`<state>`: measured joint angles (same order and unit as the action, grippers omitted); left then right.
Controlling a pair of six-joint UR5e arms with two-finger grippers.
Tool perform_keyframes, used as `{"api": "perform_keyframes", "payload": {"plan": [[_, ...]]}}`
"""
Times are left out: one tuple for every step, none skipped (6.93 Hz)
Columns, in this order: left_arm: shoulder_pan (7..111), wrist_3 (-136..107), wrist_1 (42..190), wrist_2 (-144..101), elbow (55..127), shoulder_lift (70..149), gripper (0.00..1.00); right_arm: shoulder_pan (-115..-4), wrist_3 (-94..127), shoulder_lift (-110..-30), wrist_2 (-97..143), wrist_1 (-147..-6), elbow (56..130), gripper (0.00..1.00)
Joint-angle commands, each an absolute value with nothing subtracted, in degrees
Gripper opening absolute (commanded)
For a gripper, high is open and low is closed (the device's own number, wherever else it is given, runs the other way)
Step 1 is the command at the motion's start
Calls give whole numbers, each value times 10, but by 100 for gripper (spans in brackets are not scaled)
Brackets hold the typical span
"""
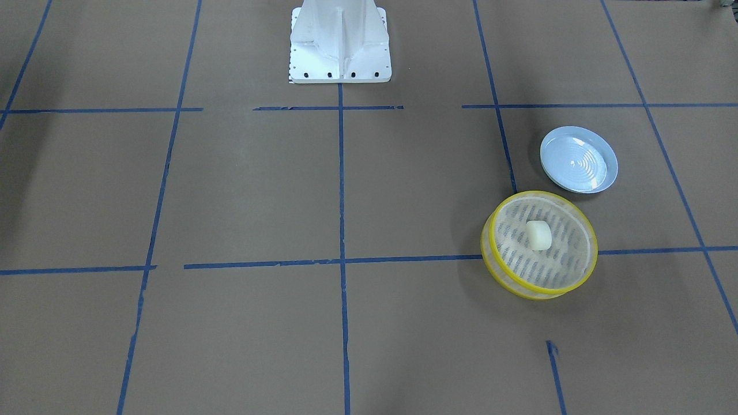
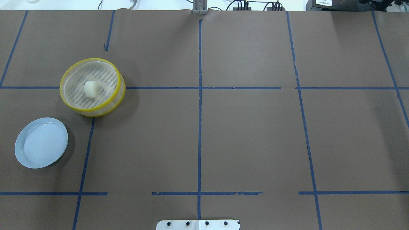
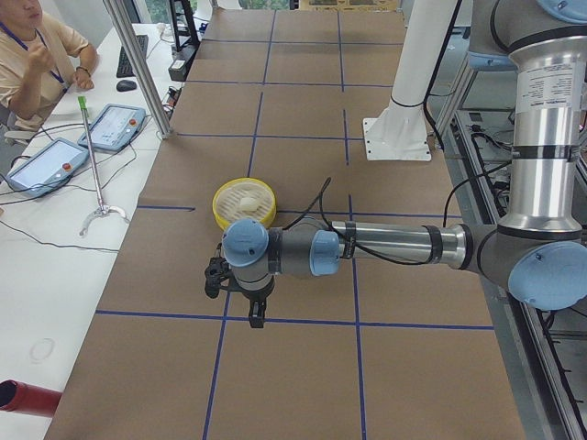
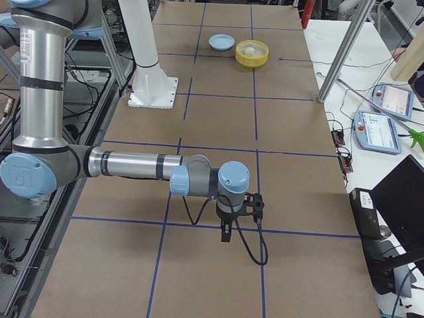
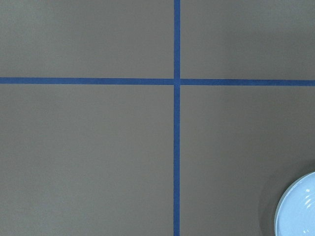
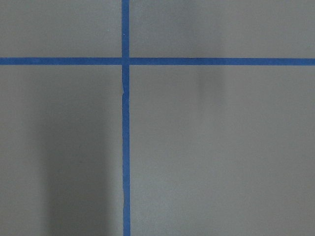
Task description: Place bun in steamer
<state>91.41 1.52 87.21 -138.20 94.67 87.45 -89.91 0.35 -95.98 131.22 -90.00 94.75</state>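
Observation:
The cream-white bun (image 1: 539, 234) lies inside the yellow-rimmed steamer (image 1: 522, 288), near the middle of its slotted floor. Both also show in the overhead view, bun (image 2: 90, 89) and steamer (image 2: 92, 112), on the table's left half. No gripper touches them. My left gripper (image 3: 258, 319) shows only in the exterior left view, pointing down above the paper, nearer the camera than the steamer (image 3: 220, 206). My right gripper (image 4: 225, 235) shows only in the exterior right view, far from the steamer (image 4: 252, 63). I cannot tell whether either is open or shut.
A pale blue ridged plate (image 2: 41, 142) holding nothing sits beside the steamer, toward the robot; its edge shows in the left wrist view (image 5: 300, 211). The white robot base (image 1: 340, 43) stands at the table's middle edge. Blue tape lines cross the brown paper.

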Motion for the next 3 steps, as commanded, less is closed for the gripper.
{"api": "perform_keyframes", "payload": {"plan": [[914,16,873,-1378,941,873,100,-899,4,-960,1312,-900,947,100],[914,16,873,-1337,942,875,100,-899,4,-960,1312,-900,947,100],[914,17,872,-1326,943,875,100,-899,4,-960,1312,-899,947,100]]}}
